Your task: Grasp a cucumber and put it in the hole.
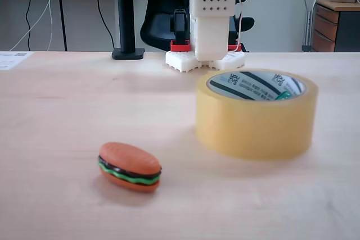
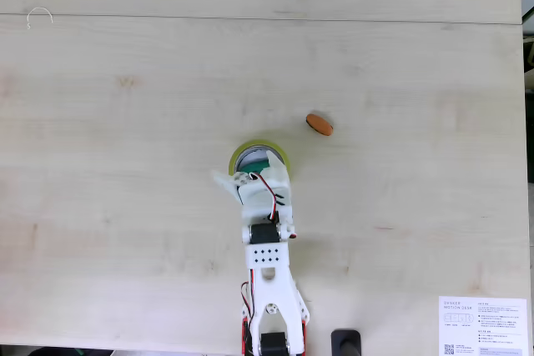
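We keep the white gripper [image 2: 250,174], jaw state unclear, centred over the yellowish translucent tape roll's hole [image 1: 256,85] at frame centre.

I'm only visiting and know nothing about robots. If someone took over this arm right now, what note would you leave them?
Gripper: above the tape roll, one jaw splayed aside; looks open and empty.
Cucumber: a green bit shows inside the hole, low against the inner wall.
Burger: on the table, apart from the roll.
Done: cucumber seems dropped in.
Left: probably just pull the arm back and confirm the cucumber is fully inside.
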